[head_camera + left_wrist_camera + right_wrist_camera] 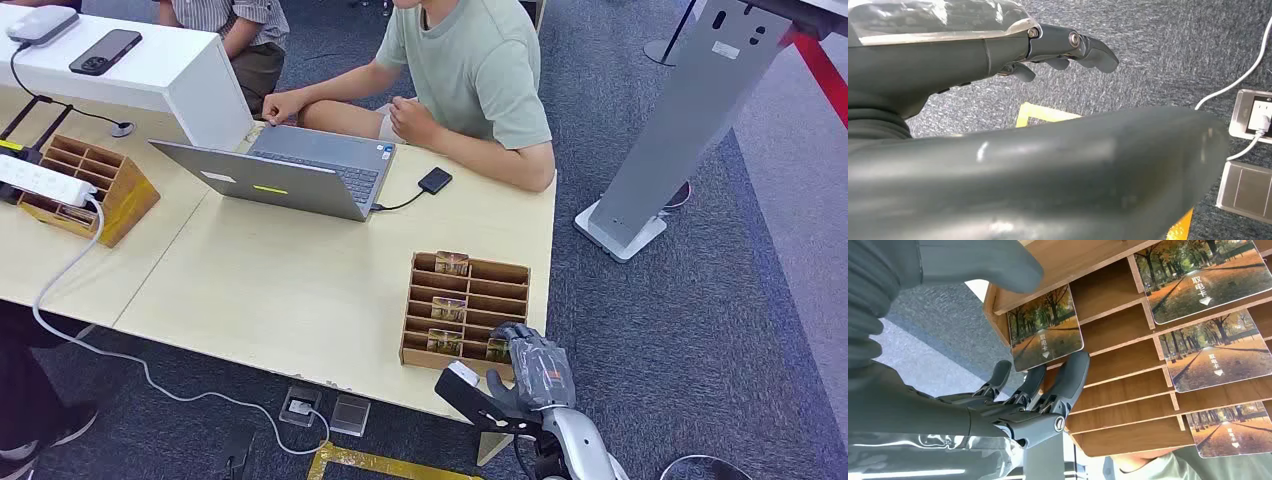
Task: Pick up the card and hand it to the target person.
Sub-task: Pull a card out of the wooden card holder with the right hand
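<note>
A card rack (466, 312) sits on the table (300, 290) at lower centre, cards (451, 263) standing in its slots; a laptop (285, 172) lies above it, left of centre; a second rack (90, 187) at far left; a person (470, 80) behind the table, top centre.

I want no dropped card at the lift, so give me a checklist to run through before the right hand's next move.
1. Right hand at the slotted wooden card rack: ok, at its near corner.
2. Fingers on the autumn-trees card in the corner slot: ok, touching its edge.
3. Thumb closed on that card: cannot tell; the thumb lies over the rack wall.
4. Other cards apart from the fingers: ok.
5. Person in the green shirt ready to receive: not ok, hands at the grey laptop.
6. Left hand free: ok, holds nothing, above the carpet.
</note>
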Available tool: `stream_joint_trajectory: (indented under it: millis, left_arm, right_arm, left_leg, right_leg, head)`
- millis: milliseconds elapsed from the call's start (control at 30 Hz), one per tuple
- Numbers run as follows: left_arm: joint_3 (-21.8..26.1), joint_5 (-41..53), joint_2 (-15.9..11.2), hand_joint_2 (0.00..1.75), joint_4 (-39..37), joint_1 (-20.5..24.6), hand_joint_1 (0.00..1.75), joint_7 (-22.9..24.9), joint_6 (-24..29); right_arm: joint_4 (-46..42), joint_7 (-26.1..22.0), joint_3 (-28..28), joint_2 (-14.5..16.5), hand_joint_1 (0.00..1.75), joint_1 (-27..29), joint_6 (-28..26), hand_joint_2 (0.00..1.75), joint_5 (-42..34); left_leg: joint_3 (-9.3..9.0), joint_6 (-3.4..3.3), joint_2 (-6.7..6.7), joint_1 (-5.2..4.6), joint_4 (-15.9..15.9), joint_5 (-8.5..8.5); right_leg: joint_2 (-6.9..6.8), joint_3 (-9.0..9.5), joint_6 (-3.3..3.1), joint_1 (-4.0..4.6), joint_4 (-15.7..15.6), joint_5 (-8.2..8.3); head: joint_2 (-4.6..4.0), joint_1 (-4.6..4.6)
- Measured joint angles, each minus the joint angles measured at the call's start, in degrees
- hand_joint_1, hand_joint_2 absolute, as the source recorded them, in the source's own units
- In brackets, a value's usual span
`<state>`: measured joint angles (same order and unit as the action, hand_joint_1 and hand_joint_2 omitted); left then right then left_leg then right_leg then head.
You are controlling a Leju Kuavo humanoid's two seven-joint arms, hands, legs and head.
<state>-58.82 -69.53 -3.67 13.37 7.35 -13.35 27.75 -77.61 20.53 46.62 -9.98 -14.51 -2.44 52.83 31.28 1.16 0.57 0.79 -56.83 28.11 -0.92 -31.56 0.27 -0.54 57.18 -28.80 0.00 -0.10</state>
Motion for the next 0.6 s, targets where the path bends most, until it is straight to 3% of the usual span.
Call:
stream_joint_trajectory:
  millis: [600]
  left_arm:
    - [-0.04, -0.04, 0.0, 0.0, 0.0, 0.0, 0.0, -0.31, -0.11]
  right_arm:
    - [-0.11, 1.04, -0.04, 0.05, 0.89, -0.33, 0.84, 1.75, 1.33]
  left_leg:
    - [0.0, 0.0, 0.0, 0.0, 0.0, 0.0]
  right_leg:
    - [0.0, 0.0, 0.0, 0.0, -0.01, 0.0]
  head:
    - [0.0, -0.01]
